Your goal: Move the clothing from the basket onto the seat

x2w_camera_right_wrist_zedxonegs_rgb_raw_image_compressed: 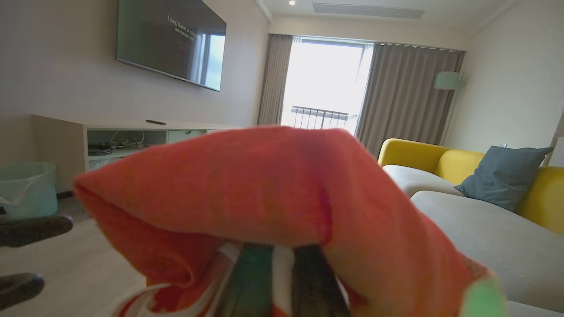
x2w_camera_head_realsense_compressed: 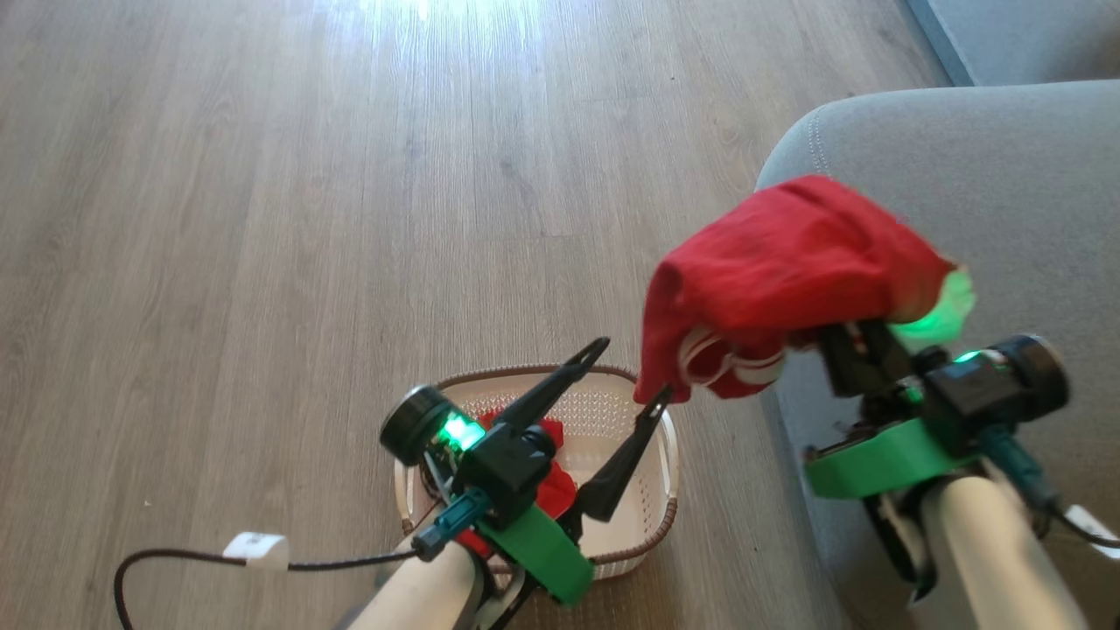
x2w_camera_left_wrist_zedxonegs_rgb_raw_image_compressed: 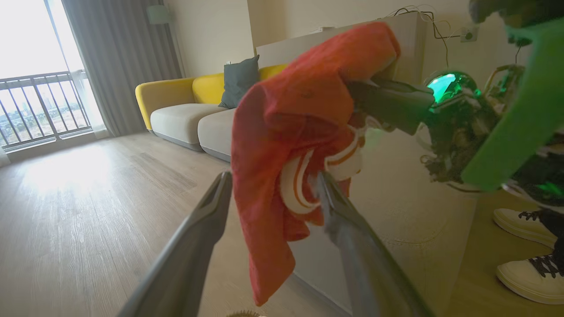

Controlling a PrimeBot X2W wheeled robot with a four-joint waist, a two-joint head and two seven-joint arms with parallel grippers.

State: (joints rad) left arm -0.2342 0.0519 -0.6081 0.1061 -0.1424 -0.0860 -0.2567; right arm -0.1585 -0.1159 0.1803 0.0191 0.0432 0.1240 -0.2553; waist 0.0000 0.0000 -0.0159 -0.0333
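Note:
One red garment of the clothing (x2w_camera_head_realsense_compressed: 787,271) hangs in the air over the edge of the grey seat (x2w_camera_head_realsense_compressed: 989,166). My right gripper (x2w_camera_head_realsense_compressed: 844,337) is shut on it, its fingers mostly draped by the cloth. In the right wrist view a white band shows between the fingers (x2w_camera_right_wrist_zedxonegs_rgb_raw_image_compressed: 246,286) under the garment (x2w_camera_right_wrist_zedxonegs_rgb_raw_image_compressed: 264,185). My left gripper (x2w_camera_head_realsense_compressed: 623,376) stands open above the basket (x2w_camera_head_realsense_compressed: 647,534), its right fingertip beside the garment's hanging hem. The left wrist view shows the garment (x2w_camera_left_wrist_zedxonegs_rgb_raw_image_compressed: 299,110) hanging between the spread fingers (x2w_camera_left_wrist_zedxonegs_rgb_raw_image_compressed: 211,207). Another red garment (x2w_camera_head_realsense_compressed: 556,490) lies in the basket, partly hidden by my left wrist.
The basket stands on the wood floor a short way left of the seat. My left arm's dark cable with a white tag (x2w_camera_head_realsense_compressed: 254,547) loops above the floor at lower left. A person's white shoes (x2w_camera_left_wrist_zedxonegs_rgb_raw_image_compressed: 526,275) stand close by. Farther off are a yellow sofa (x2w_camera_left_wrist_zedxonegs_rgb_raw_image_compressed: 176,94) and a pale bin (x2w_camera_right_wrist_zedxonegs_rgb_raw_image_compressed: 26,189).

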